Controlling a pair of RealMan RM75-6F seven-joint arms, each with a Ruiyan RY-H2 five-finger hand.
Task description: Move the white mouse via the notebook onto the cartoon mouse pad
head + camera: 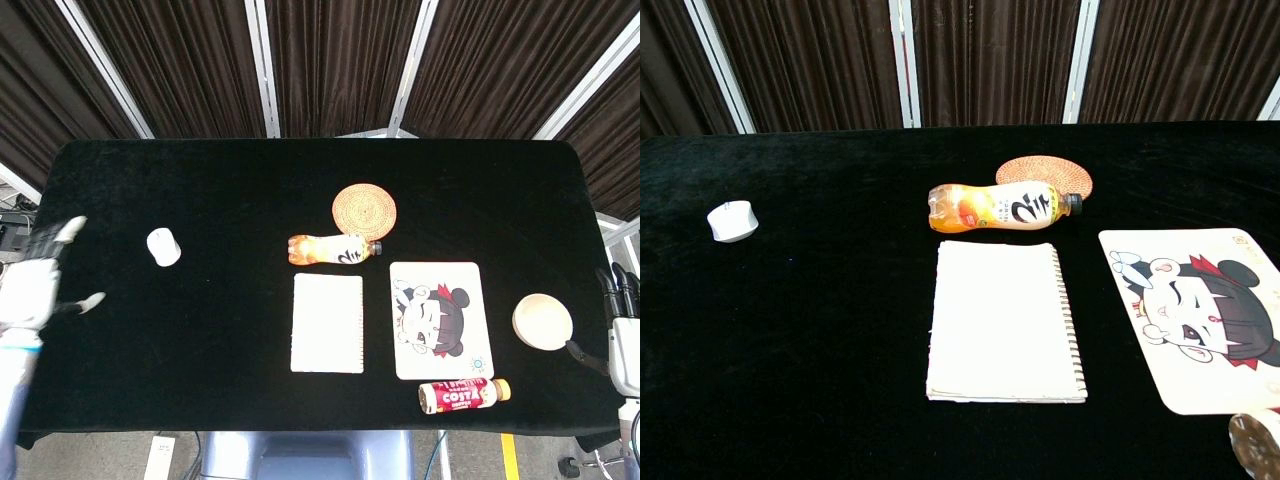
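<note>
Nothing is grasped yet: the left hand (35,290), fingers spread and empty, must reach the small white mouse (163,246); right hand's (622,320) fingers are open and empty.

Black table (200,330) holds mouse (163,246), notebook (327,322), mouse pad (437,318), bottles, coaster, bowl.

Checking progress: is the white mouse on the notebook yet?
No, the white mouse lies on the bare table, well left of the notebook.

"COSTA" reads on the coffee bottle (464,395) label.
</note>
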